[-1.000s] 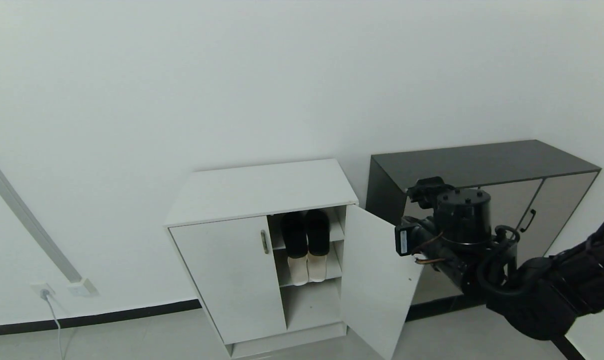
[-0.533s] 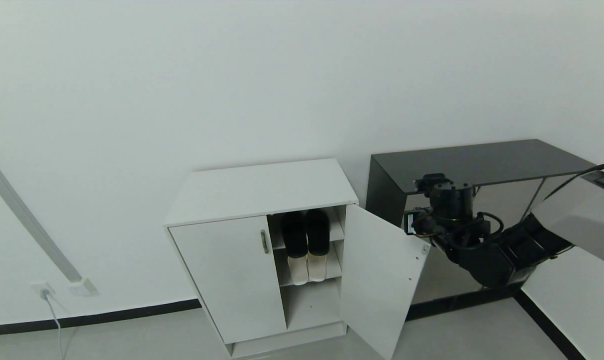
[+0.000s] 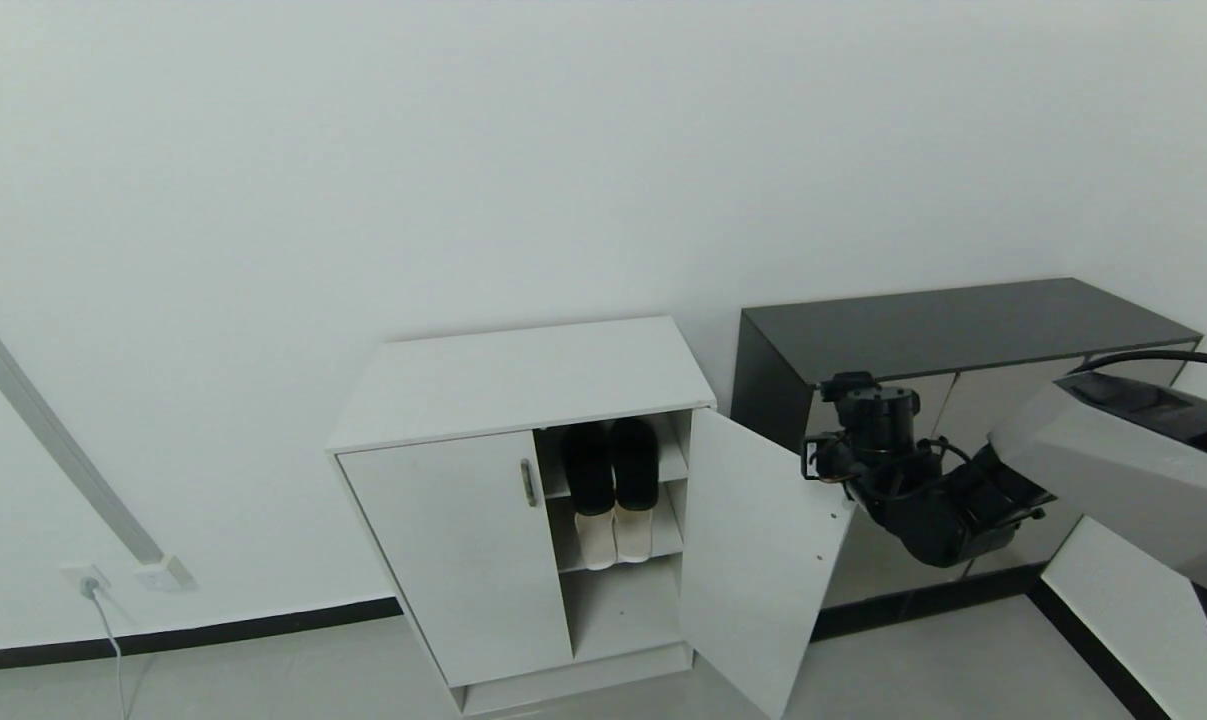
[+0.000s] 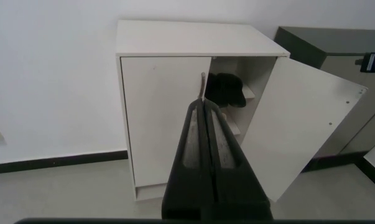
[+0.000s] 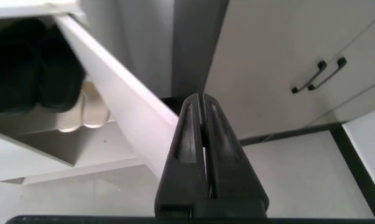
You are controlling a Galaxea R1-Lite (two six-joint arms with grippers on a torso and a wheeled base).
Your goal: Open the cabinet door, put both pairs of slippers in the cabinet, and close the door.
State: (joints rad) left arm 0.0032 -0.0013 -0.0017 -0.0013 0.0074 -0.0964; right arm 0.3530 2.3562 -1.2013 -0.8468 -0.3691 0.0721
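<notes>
Plainly, the right gripper (image 5: 204,98) is pinched fully closed, its two fingers pressed flat together with nothing between them. It hangs close to the outer edge of the right door (image 5: 119,109), on the side facing the dark sideboard (image 5: 268,62). Whether it touches the door cannot be told. In the head view its arm reaches in front of that sideboard, level with the door's upper half.

The left gripper (image 4: 203,104) is closed just as tightly and is also empty. It is held well back from the white cabinet (image 3: 523,385), lined up with the handle (image 4: 203,84) on the left door (image 4: 162,118).

The right door stands swung wide open, while the left door is shut. Through the opening, the black slippers (image 3: 613,465) sit side by side on the upper shelf. The pale slippers (image 3: 615,538) sit side by side on the shelf directly below them. Both pairs lie wholly inside the cabinet.

The cabinet stands against a plain wall, with the sideboard just beside it on the robot's right. Farther off to the left, a wall socket (image 3: 85,578) sits low on the wall with a cable hanging down to the floor (image 3: 263,680).
</notes>
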